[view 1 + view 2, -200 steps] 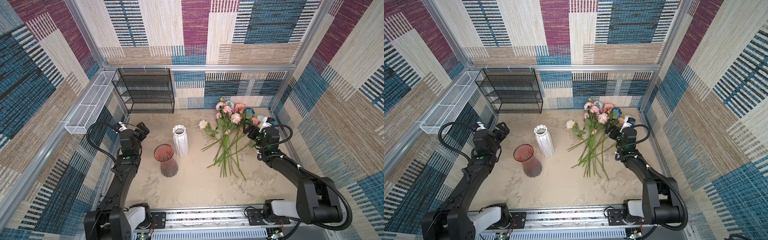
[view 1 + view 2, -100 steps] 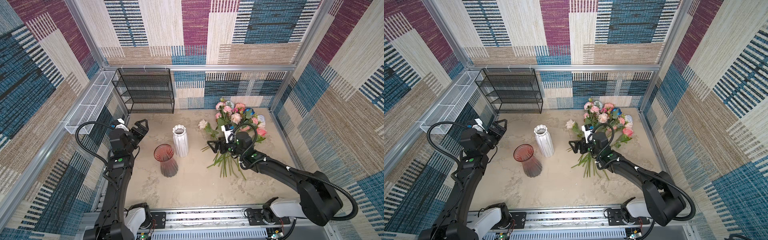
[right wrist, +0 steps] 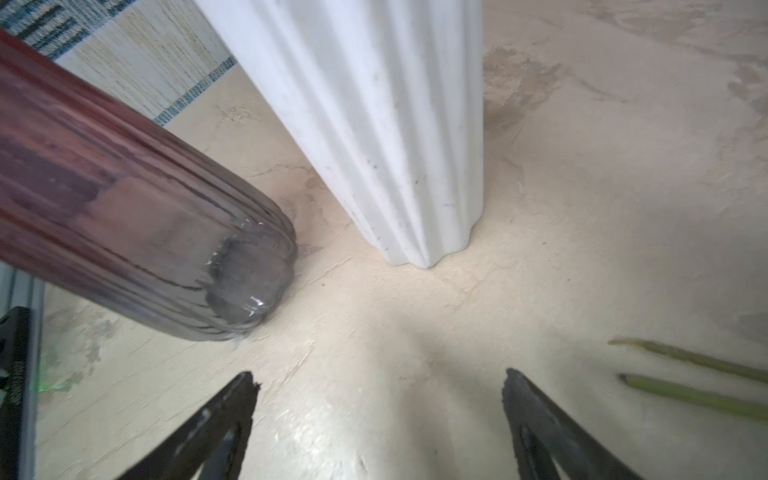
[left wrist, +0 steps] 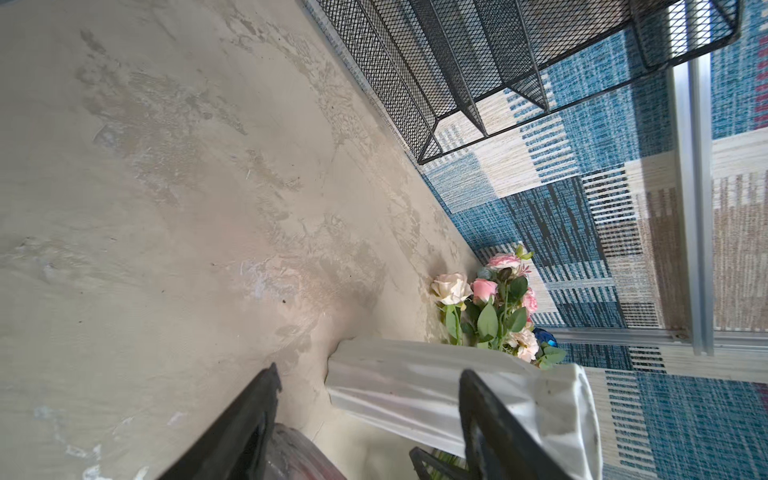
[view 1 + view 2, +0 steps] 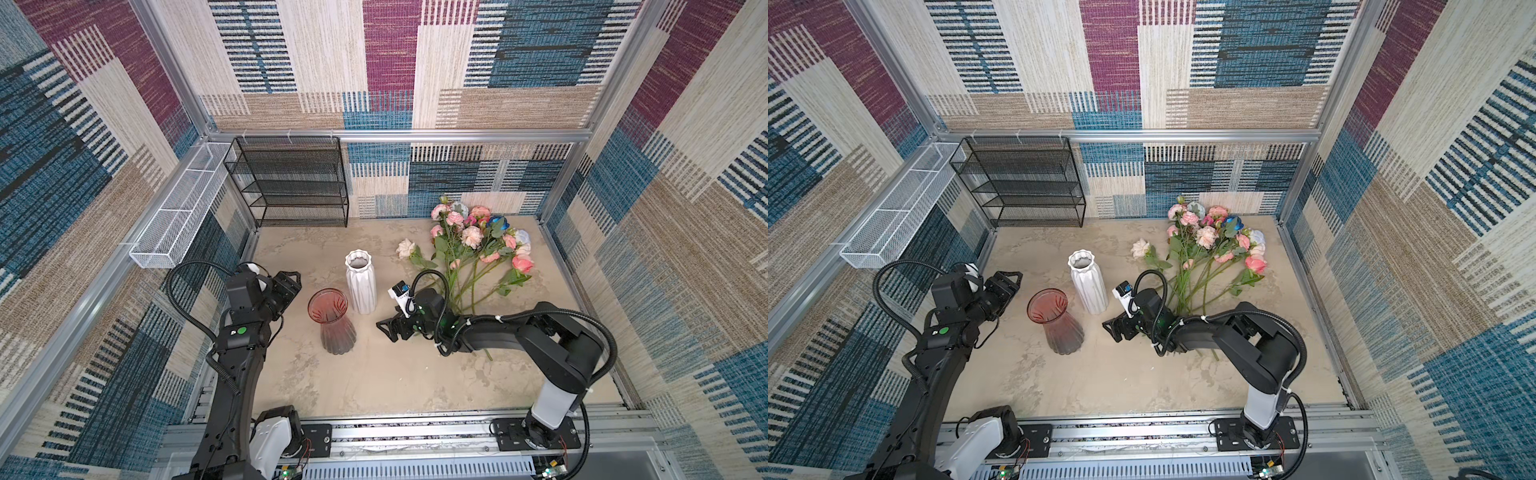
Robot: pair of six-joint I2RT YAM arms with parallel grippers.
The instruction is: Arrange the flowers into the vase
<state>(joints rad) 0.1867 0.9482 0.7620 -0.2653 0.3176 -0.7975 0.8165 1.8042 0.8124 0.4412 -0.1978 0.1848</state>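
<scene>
– So, what's on your screen, biggest things first?

– Across the bottom I have the beige table. A black mesh shelf stands against the back wall, and a white wire basket hangs on the left rail.

– And where is the task's stuff?

– I see the flowers in a loose heap on the table at the back right. Their blooms point toward the back wall and the stems fan out toward my right arm. They are mostly pink, with a few white and one deep blue. Every stem I can see lies on the table, outside both containers.

– What about the containers?

– A ribbed white vase stands upright mid-table with its mouth open to the camera. Just beside it, nearer me and to the left, a red glass vase is also upright. My right wrist view shows their bases apart.

– And the hands?

– My left gripper hovers left of the red glass vase, fingers spread and gripping nothing. My right gripper sits low, just right of the vases, spread wide and also holding nothing. Two green stem ends lie near one of its fingers, not between them.
</scene>
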